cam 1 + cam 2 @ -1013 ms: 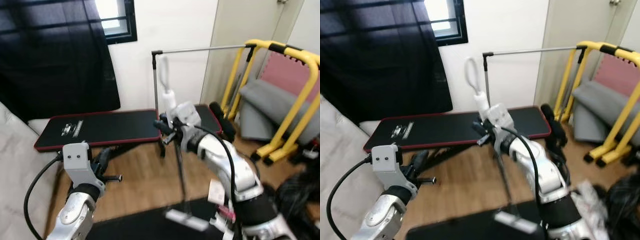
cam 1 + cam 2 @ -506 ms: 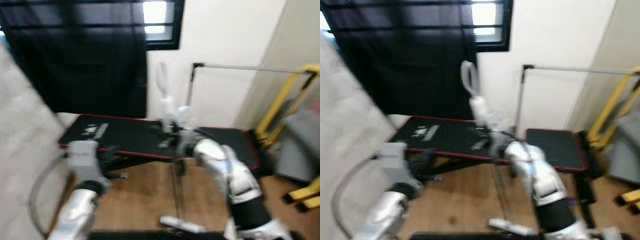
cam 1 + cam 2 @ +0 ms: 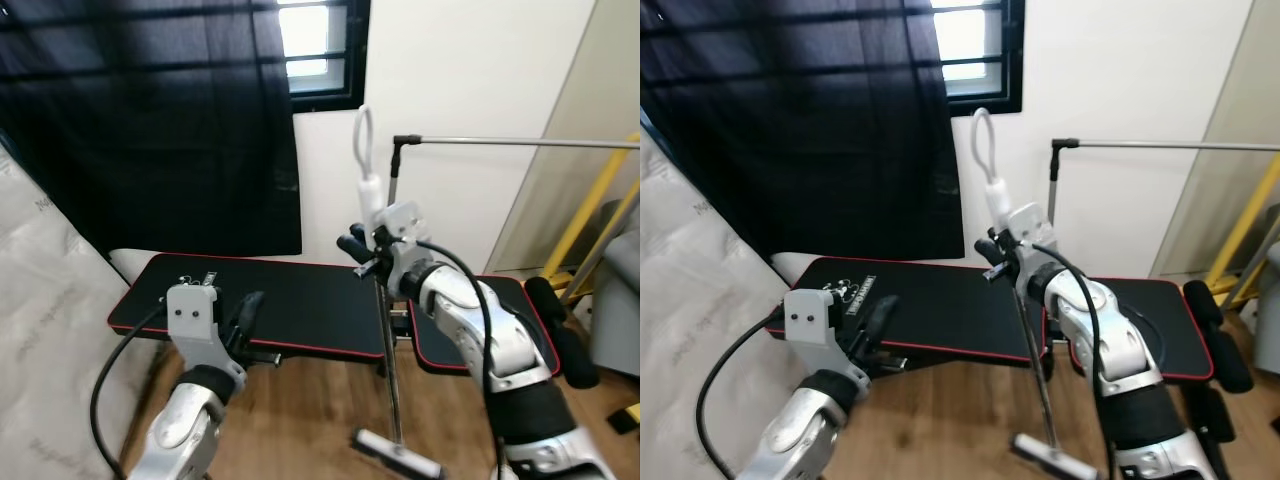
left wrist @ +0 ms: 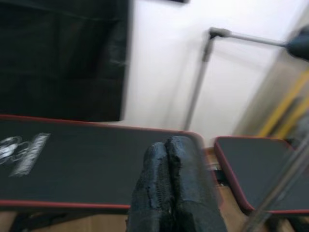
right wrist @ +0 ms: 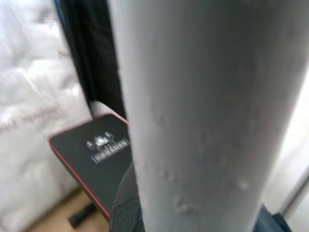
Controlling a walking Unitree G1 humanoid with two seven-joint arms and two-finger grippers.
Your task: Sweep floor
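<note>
My right gripper [image 3: 362, 252] is shut on the white handle of a broom [image 3: 366, 195] and holds it upright. Its thin metal pole [image 3: 389, 350] runs down to a pale head [image 3: 396, 457] on the wooden floor [image 3: 300, 420]. In the right wrist view the white handle [image 5: 193, 116] stands very close, with a dark finger [image 5: 126, 203] beside it. My left gripper [image 3: 245, 310] is raised at the left with its black fingers [image 4: 169, 188] pressed together and nothing between them, in front of a black weight bench [image 3: 270, 300].
The red-edged black bench [image 3: 940, 310] spans the room ahead. A white mattress [image 3: 50, 330] leans at the left. A dark curtain [image 3: 150, 120] covers the window. A metal rail [image 3: 500, 143] and a yellow frame [image 3: 600, 230] stand at the right.
The camera has swung left, so the curtain and mattress fill more of the view and the yellow frame has slid to the right edge. The right gripper keeps its hold on the broom.
</note>
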